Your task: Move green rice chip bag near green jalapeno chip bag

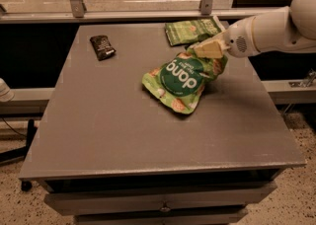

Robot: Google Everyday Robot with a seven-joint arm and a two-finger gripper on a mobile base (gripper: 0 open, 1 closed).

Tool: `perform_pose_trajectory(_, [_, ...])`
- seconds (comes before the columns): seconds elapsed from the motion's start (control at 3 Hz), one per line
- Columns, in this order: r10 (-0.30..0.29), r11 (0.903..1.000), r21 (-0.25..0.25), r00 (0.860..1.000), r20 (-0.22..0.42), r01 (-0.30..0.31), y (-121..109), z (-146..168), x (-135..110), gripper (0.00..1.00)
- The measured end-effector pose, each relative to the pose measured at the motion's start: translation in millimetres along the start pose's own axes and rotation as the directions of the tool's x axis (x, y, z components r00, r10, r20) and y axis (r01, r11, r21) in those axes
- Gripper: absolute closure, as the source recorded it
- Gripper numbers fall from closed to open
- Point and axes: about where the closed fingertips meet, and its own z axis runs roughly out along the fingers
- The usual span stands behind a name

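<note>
The green rice chip bag, a large lime-green "dang" pouch, hangs tilted with its lower end on or just above the grey table. My gripper is shut on its upper right corner, coming in from the right on a white arm. The green jalapeno chip bag, smaller and darker green, lies flat at the table's far edge, just behind the gripper and close to the pouch's top.
A small black packet lies at the table's back left. A metal rail and glass panel run behind the table. Drawers sit under the table's front edge.
</note>
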Motion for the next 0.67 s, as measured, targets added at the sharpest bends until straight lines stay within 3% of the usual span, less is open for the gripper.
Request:
perform_pose_trajectory(0.33, [0.081, 0.9886, 0.123, 0.995, 0.051, -0.086, -13, -11, 10, 1.0])
perform_pose_trajectory(0.67, [0.167, 0.9485, 0.252, 0.979, 0.114, -0.191, -33, -25, 28, 1.0])
